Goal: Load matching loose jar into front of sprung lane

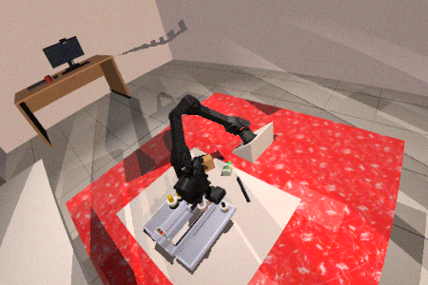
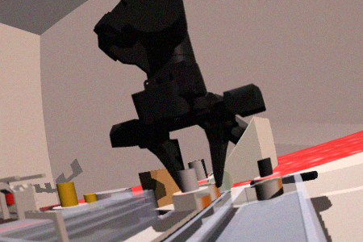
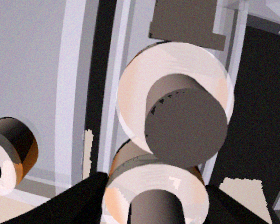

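Observation:
My gripper point(image 2: 200, 187) point(image 3: 155, 189) is shut on a grey-capped white and orange jar point(image 2: 198, 168) point(image 3: 156, 210) at the front end of the middle lane. The matching lane jar point(image 2: 188, 180) point(image 3: 186, 125) stands in the lane point(image 3: 126, 30), with the dark pusher plate point(image 3: 185, 20) close behind it. The held jar is in line with it and looks very close or touching in the wrist view. In the top view the arm covers most of both jars. The low front stop and the held jar's base are hidden, so whether it stands on the lane floor cannot be told.
A black-capped jar point(image 1: 224, 207) point(image 2: 270, 189) point(image 3: 13, 155) stands in the neighbouring lane. Yellow-capped jars point(image 1: 171, 201) point(image 2: 66, 195) are on the other side. A cardboard box point(image 1: 207, 163) point(image 2: 165, 187), green-capped jar point(image 1: 227, 170), black pen point(image 1: 243, 189) and white panel point(image 1: 262, 146) are beyond the rack.

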Available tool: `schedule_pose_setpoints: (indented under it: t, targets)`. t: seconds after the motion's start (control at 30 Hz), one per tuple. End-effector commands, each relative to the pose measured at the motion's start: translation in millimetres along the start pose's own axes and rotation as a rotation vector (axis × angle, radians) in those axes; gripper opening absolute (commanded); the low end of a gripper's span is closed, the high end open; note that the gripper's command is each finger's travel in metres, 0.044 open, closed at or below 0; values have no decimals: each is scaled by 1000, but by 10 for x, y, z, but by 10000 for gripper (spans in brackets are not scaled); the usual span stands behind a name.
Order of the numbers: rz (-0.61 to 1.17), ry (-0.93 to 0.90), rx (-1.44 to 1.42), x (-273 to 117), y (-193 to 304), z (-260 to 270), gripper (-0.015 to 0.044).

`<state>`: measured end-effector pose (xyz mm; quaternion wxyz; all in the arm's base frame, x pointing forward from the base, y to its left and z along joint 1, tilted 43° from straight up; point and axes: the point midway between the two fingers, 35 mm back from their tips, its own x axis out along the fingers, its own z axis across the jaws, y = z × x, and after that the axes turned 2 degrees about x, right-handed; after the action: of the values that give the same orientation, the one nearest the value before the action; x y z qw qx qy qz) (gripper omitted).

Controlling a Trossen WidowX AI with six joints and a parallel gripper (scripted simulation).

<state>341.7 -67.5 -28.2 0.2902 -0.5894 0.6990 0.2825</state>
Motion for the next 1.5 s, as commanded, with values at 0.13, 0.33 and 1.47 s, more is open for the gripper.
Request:
schedule_pose_setpoints:
  t: [0.13, 0.33, 1.47]
  targets:
    - [-16, 6, 6, 22, -35, -9, 0]
    - [-16, 6, 6, 42, -32, -9, 0]
    - [-16, 6, 6, 65, 21, -11, 0]
